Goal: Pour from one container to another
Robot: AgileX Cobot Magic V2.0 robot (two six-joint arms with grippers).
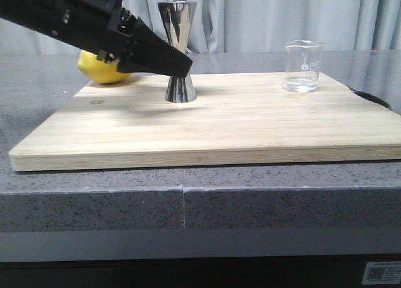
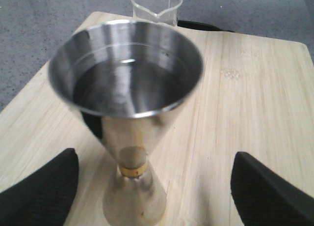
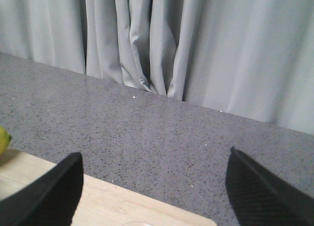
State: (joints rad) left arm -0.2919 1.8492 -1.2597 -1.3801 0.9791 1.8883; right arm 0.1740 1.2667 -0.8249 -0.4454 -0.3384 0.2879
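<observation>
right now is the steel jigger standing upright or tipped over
Upright. The steel jigger stands on its lower cone on the bamboo cutting board, open mouth facing up in the left wrist view.

A staged kitchen-style counter: speckled grey stone worktop, bamboo cutting board, grey curtain backdrop.

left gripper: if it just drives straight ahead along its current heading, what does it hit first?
Most likely the steel jigger: it stands upright between the open fingers of the left gripper, dead ahead. The glass beaker lies farther along the same line, behind it.
</observation>
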